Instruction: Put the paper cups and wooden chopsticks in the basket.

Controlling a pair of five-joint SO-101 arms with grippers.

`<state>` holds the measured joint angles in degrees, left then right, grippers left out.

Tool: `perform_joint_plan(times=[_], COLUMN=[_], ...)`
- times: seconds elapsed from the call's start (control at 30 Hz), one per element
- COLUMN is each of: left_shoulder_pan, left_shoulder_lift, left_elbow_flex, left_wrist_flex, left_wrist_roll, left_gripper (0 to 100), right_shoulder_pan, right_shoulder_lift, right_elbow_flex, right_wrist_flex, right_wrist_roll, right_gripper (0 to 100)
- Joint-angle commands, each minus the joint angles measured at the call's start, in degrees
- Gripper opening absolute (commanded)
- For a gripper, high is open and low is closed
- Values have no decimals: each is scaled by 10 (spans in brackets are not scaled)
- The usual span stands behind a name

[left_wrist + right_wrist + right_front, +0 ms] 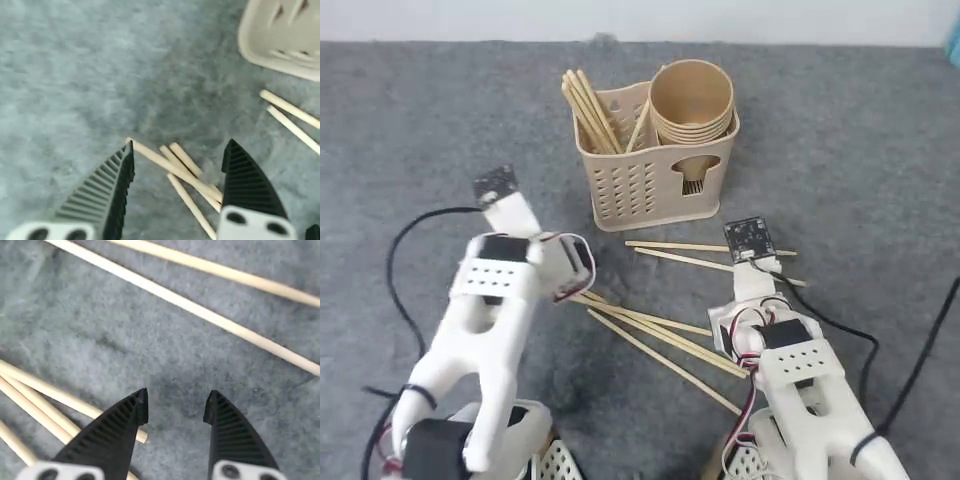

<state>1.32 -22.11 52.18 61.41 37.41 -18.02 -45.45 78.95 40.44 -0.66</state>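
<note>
A beige slotted basket (pixel 655 185) stands at the back middle of the grey carpet. It holds stacked paper cups (pixel 692 100) and a bundle of wooden chopsticks (pixel 592 112). Two loose chopsticks (pixel 705 252) lie just in front of it, and several more (pixel 660 330) fan out between the arms. My left gripper (pixel 177 155) hangs open over the left ends of those chopsticks (pixel 175 167), with nothing held. My right gripper (pixel 177 405) is open low over bare carpet, chopstick ends (pixel 55 400) beside one finger and two long chopsticks (pixel 200 310) beyond it.
The left arm (pixel 490 300) and right arm (pixel 790 370) stand at the front, with black cables (pixel 400 270) trailing on the carpet beside them. The basket's corner (pixel 280 35) sits at the far edge in the left wrist view. Grey carpet stretches to both sides.
</note>
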Motion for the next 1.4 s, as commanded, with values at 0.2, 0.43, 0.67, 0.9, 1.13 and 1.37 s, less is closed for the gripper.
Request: perform_joint_plan(times=[0.2, 0.43, 0.67, 0.9, 1.13, 1.37], left_shoulder_pan=[18, 15, 15, 18, 20, 18], left_shoulder_lift=[-2, -1, 94, 280, 287, 187], left_elbow_flex=[36, 47, 29, -131, -156, -156], left_wrist_flex=[-20, -21, -70, 28, 50, 49], left_wrist_roll=[-27, -36, -36, -35, -80, -135], left_gripper=[268, 268, 268, 268, 135, 99], right_shoulder_pan=[4, 4, 4, 4, 7, 7], right_shoulder_lift=[-15, -15, -15, -15, -15, -15], right_elbow_flex=[-4, -4, -4, -3, -4, -4], right_wrist_flex=[1, 1, 1, 1, 0, 0], right_wrist_roll=[18, 18, 17, 16, 15, 14], right_gripper=[187, 187, 187, 187, 187, 187])
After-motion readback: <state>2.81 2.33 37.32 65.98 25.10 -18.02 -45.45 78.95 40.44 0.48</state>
